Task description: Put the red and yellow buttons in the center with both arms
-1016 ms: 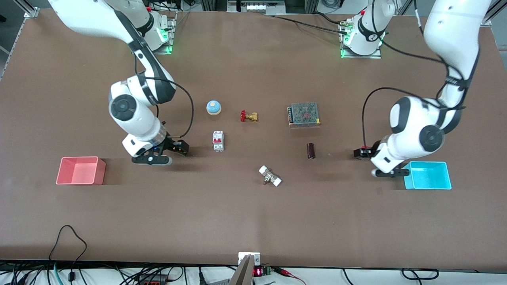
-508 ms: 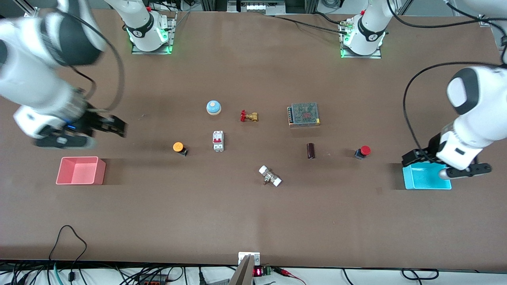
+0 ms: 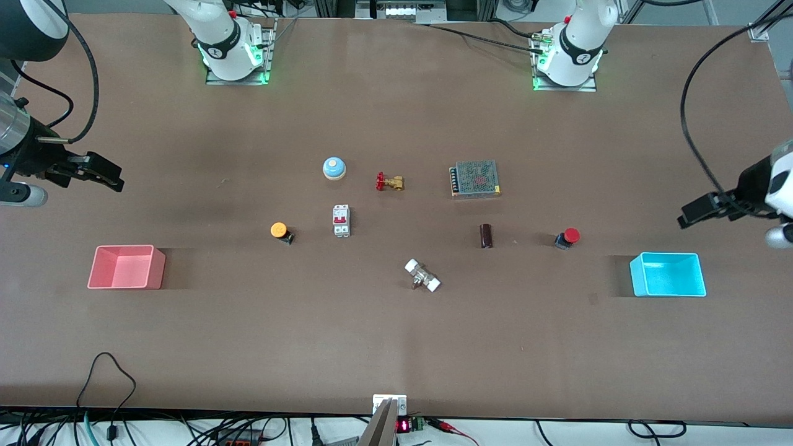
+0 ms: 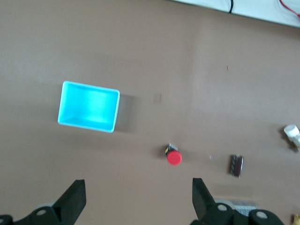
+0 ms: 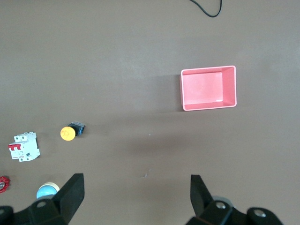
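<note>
Both buttons, red point(image 3: 570, 235) and yellow point(image 3: 279, 230), rest on table; left claw point(image 4: 136, 199), right claw point(image 5: 136, 194) spread

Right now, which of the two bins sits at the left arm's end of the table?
The blue bin, by the red button; the pink bin sits at the right arm's end.

Along the upper middle of the frame, from the right arm's end, stand a dome bell point(image 3: 334, 168), a valve point(image 3: 389, 182) and a power supply point(image 3: 475, 179). In the row below sit the first push-button point(image 3: 280, 231), a circuit breaker point(image 3: 341, 220), a small cylinder point(image 3: 487, 236) and the second push-button point(image 3: 568, 236). A pipe fitting point(image 3: 422, 275) lies lower, mid-frame. The first bin point(image 3: 127, 267) and second bin point(image 3: 669, 274) flank the row, slightly lower. At the frame's edges the right gripper point(image 3: 108, 175) and left gripper point(image 3: 694, 214) hang over bare table.
</note>
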Motion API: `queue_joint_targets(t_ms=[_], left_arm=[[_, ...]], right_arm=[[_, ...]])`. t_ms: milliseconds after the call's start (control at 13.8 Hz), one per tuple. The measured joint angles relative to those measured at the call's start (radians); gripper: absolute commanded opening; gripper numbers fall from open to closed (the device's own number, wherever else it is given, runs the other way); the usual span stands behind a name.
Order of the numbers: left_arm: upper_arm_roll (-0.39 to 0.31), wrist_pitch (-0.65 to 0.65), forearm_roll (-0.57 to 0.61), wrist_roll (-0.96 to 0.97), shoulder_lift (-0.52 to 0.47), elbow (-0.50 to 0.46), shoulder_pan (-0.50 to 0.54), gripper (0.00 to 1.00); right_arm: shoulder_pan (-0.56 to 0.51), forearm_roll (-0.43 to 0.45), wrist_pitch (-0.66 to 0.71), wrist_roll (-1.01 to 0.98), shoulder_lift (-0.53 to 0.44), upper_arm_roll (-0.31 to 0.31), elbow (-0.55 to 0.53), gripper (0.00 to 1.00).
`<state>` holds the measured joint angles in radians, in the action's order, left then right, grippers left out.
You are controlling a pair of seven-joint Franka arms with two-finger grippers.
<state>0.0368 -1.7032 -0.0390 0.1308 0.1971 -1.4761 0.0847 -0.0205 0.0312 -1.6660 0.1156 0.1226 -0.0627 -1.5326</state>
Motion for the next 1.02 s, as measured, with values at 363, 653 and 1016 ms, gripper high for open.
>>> queue_joint_targets(t_ms=[363, 653, 1016], left_arm=[[0.006, 0.119, 0.000, -0.024, -0.024, 0.013, 0.000, 1.00], [0.007, 0.130, 0.000, -0.039, -0.046, 0.006, 0.000, 1.00], [0.008, 0.126, 0.000, -0.060, -0.046, 0.003, 0.000, 1.00]], right_arm=[[0.000, -0.004, 0.010, 0.000, 0.000, 0.000, -0.002, 1.00], [-0.003, -0.004, 0.037, 0.000, 0.000, 0.000, -0.002, 1.00], [-0.005, -0.004, 0.041, 0.000, 0.000, 0.000, -0.002, 1.00]])
